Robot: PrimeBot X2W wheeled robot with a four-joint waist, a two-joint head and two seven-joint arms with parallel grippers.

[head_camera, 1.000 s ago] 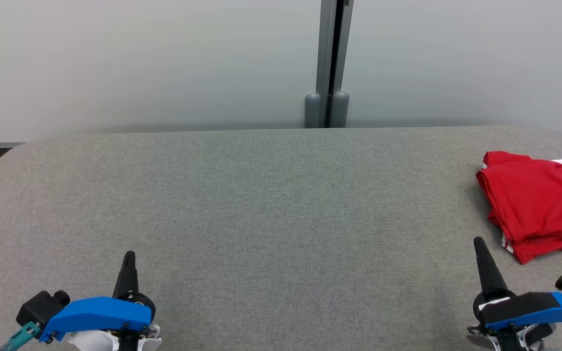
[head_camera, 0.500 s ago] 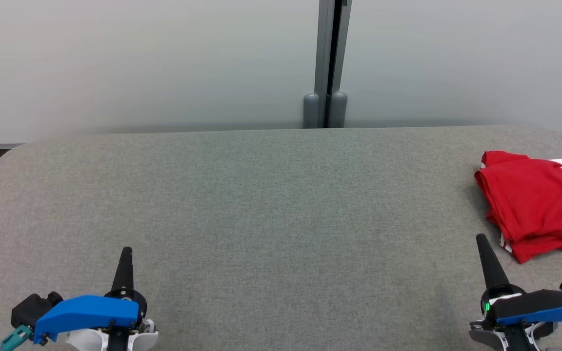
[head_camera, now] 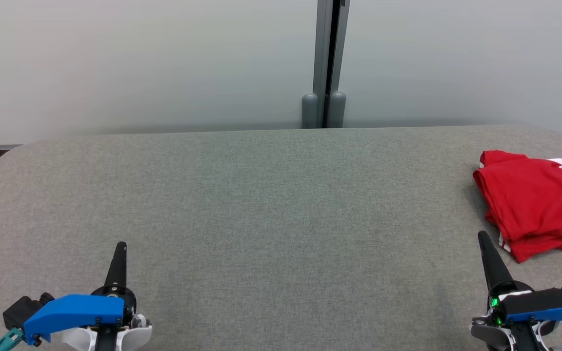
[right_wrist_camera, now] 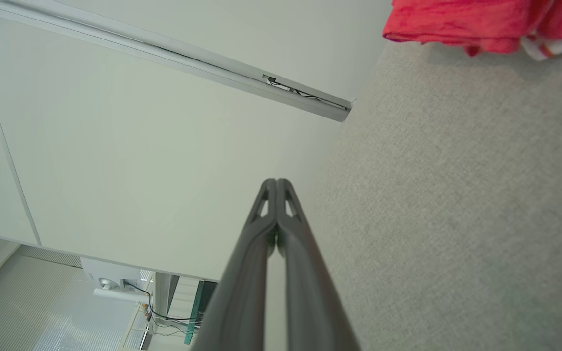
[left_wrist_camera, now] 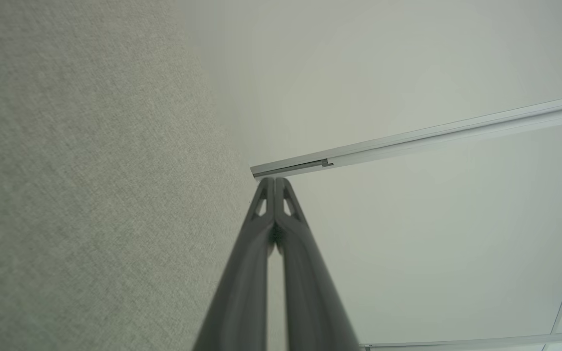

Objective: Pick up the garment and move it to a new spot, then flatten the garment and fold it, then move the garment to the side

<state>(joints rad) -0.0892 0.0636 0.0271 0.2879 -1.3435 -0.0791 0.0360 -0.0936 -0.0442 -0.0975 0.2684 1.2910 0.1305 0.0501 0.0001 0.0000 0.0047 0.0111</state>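
Two empty hands, each pressed together: our left hand [head_camera: 121, 246] at near left, our right hand [head_camera: 481, 236] close to the red garment [head_camera: 534, 204] on the surface [head_camera: 281, 204].

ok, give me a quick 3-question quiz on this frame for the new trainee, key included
1. True or false: the left gripper is holding the red garment.
2. Where on the grey table does the garment lie in the head view? A) by the left edge B) in the centre C) at the far right side
3. Is the right gripper open or shut?

Key:
1. False. It is shut on nothing, far from the garment.
2. C
3. Shut, with its fingers pressed together and nothing between them.
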